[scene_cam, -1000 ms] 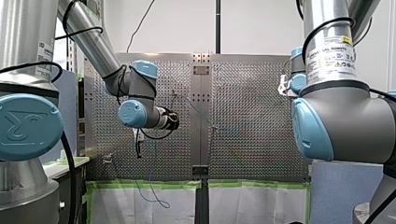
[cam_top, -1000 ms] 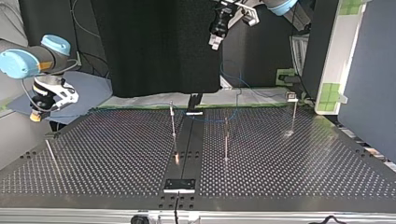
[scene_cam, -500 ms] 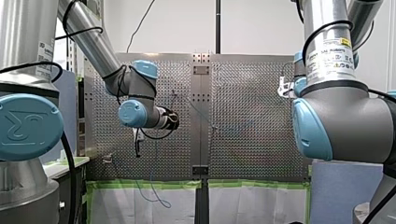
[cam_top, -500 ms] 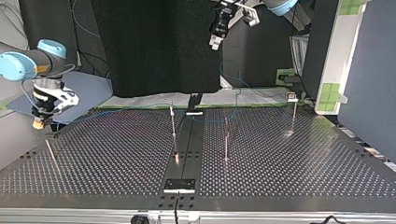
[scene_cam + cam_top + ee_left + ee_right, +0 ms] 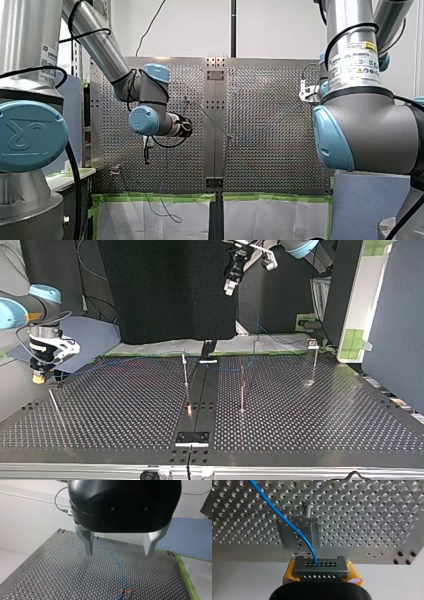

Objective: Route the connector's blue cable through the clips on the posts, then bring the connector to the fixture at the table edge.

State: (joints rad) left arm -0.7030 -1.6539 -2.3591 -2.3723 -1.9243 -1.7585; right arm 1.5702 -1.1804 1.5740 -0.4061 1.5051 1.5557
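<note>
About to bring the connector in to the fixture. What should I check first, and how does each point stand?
1. Right pincer shut on the dark grey perforated connector block: ok.
2. Thin blue cable seated in the connector: ok.
3. Connector lined up with the silver metal bracket fixture: not ok, it stands ahead, off to one side.
4. Cable held by the clip-topped slim metal posts: cannot tell.
5. Left pincer open, empty, raised above the table: ok.

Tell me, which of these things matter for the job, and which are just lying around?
Job: connector, blue cable, posts, metal fixture, right gripper gripping the connector.
Lying about: green tape, black curtain.
</note>
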